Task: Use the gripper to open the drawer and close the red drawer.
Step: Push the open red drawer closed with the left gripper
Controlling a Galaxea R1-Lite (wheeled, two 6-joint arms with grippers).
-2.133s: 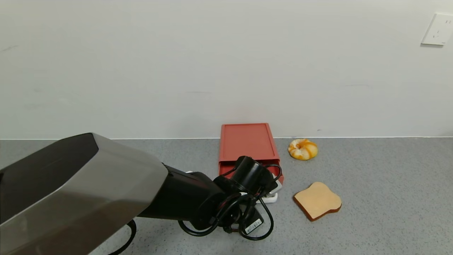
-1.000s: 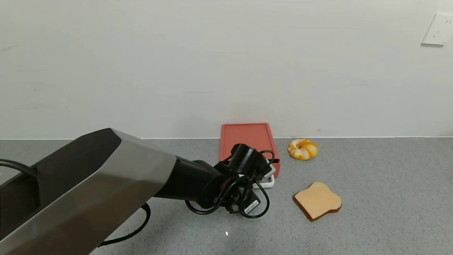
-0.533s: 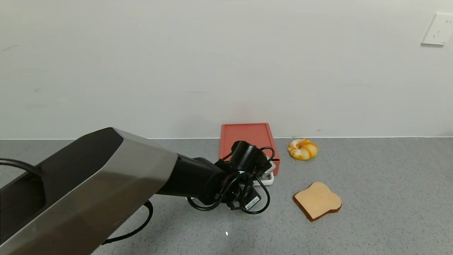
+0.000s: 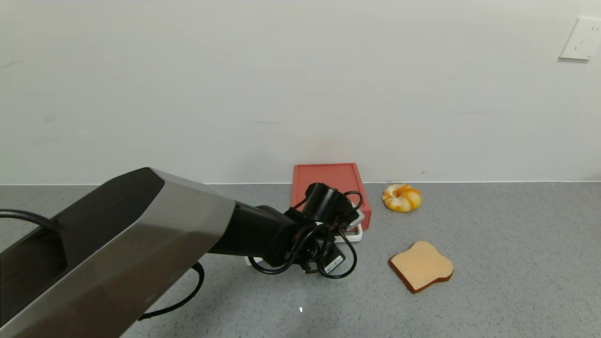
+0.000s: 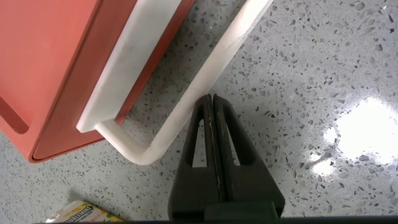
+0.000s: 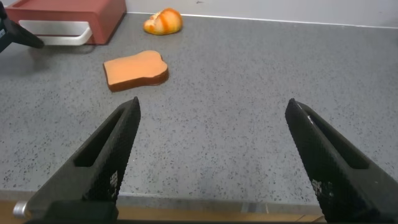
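A closed left gripper (image 5: pixel 213 102) presses its joined fingertips against the outside of the white loop handle (image 5: pixel 186 102) of the red drawer (image 5: pixel 68 68), holding nothing. In the head view the drawer box (image 4: pixel 328 180) sits against the wall at about 12 o'clock on the grey speckled countertop (image 4: pixel 493 281), with the left arm reaching in from 8 o'clock and the gripper's wrist and looped cables (image 4: pixel 324 220) covering the box's front.

The drawer front appears flush, or very nearly so, with the red box: in the left wrist view the white face plate lies tight along the red edge and no open tray shows behind it. By that reading, the closing half of the job looks essentially complete; whether a last sliver of travel remains cannot be told. What is left, on this judgement, is little more than backing the fingers off the handle.

A round glazed bun (image 4: pixel 402 197) lies at 2 o'clock of the drawer front and a toast slice (image 4: pixel 421 266) at 4 o'clock, both well apart from the box. A small white carton edge (image 4: pixel 253 259) peeks out under the left arm.

The right gripper (image 6: pixel 211 155) hangs low over the countertop toward 5 o'clock, jaws spread wide and empty, away from the work.
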